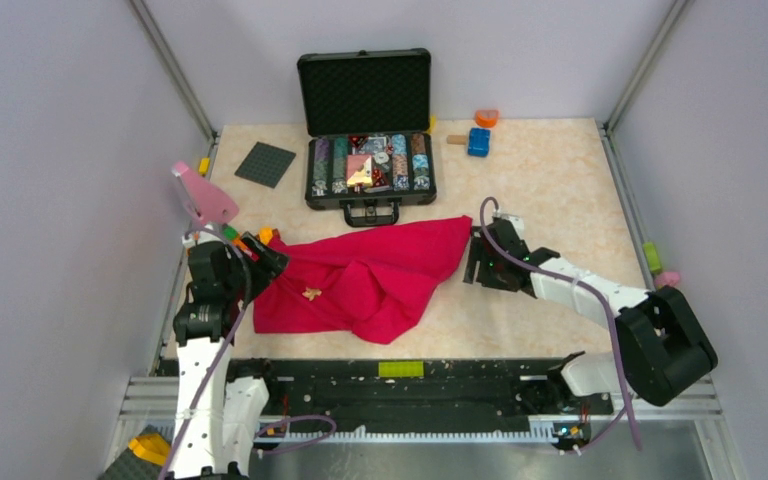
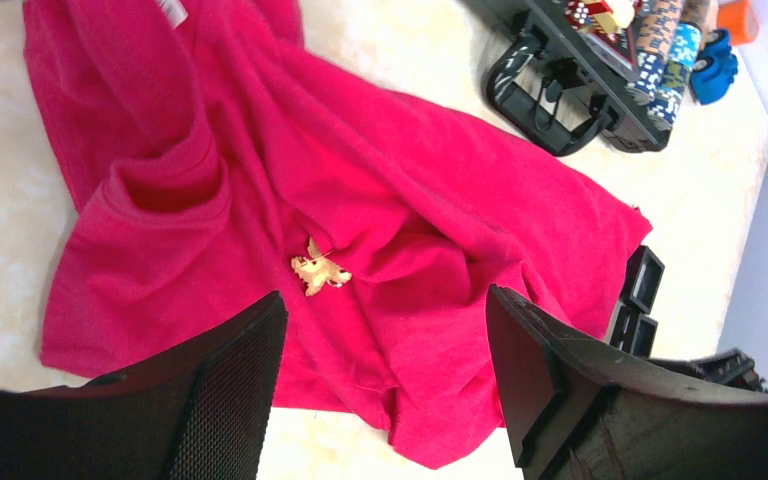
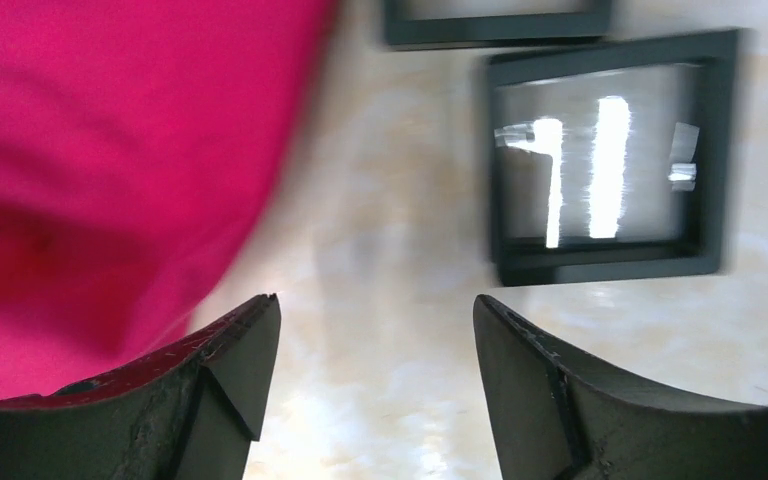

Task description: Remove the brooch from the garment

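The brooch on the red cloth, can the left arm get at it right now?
Probably yes. The brooch lies exposed on top of the garment, no fold covering it, and the left claw hangs open just short of it with nothing between.

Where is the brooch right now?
In the top view, the brooch sits on the red garment's left half, just right of the left gripper.
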